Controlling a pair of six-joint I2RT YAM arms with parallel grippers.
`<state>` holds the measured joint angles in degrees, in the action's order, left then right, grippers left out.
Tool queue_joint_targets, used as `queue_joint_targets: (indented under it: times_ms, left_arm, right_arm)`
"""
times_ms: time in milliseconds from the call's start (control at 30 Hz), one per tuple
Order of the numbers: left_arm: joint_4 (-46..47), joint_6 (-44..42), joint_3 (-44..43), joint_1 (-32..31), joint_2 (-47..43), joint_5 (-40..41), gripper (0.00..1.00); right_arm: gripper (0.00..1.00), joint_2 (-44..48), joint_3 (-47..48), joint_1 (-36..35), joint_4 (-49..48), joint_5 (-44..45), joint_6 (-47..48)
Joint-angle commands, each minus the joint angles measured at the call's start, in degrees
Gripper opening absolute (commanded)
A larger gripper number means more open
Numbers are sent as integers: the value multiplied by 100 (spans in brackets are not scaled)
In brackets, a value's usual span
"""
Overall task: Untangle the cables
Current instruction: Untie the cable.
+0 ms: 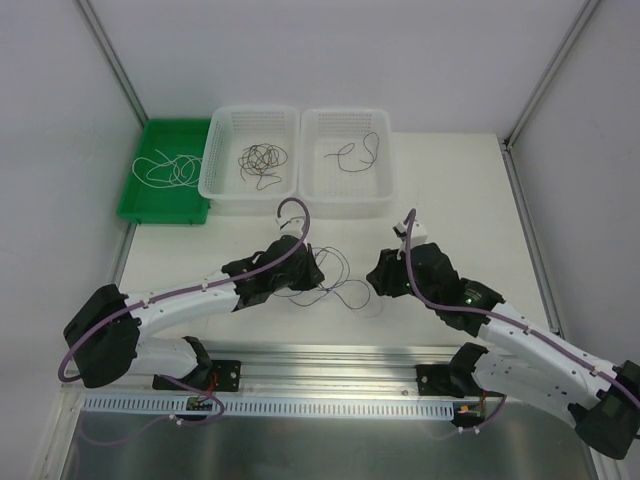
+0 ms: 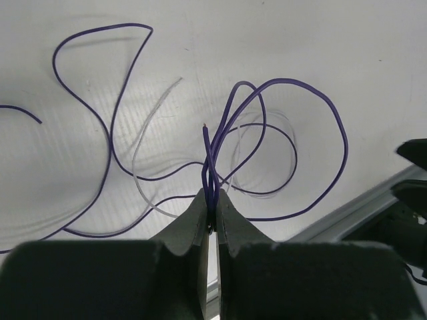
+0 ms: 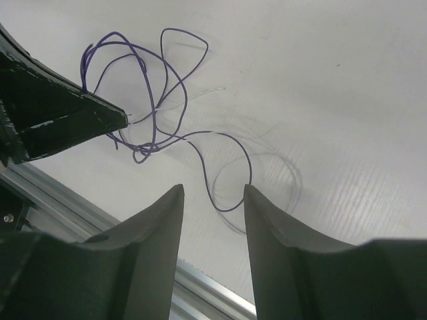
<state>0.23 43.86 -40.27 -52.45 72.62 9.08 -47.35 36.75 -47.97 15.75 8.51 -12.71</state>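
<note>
A small tangle of thin dark purple cables (image 1: 343,283) lies on the white table between my two grippers. My left gripper (image 2: 213,197) is shut on a bunch of these purple strands (image 2: 211,160), whose loops (image 2: 313,100) spread out beyond the tips. A whitish wire (image 2: 142,143) curls through them on the table. My right gripper (image 3: 213,190) is open well above the table, and a low loop of purple cable (image 3: 223,208) lies on the table between its fingertips. In the top view the left gripper (image 1: 318,272) and the right gripper (image 1: 378,278) face each other across the tangle.
At the back stand a green tray (image 1: 165,215) holding white wires (image 1: 168,170), a white basket (image 1: 250,110) holding a dark tangle (image 1: 262,162), and a second white basket (image 1: 345,112) holding one dark wire (image 1: 355,153). An aluminium rail (image 1: 330,355) runs along the near table edge.
</note>
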Motion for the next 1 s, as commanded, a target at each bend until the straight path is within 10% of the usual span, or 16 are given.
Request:
queue_joint_targets:
  times_ms: [0,500,967]
  left_arm:
    - [267,509,37,-2,-213,-310,0]
    - [654,1046,459,112,-723,-600,0]
    - [715,1037,590,112,-855,-521,0]
  right_arm:
    - [44,-238,-379,-20,-913,-402,181]
    - [44,-1698,-872,-11,-3595,-1993,225]
    - [47,-2340,-502,-20,-2709,-896,-108]
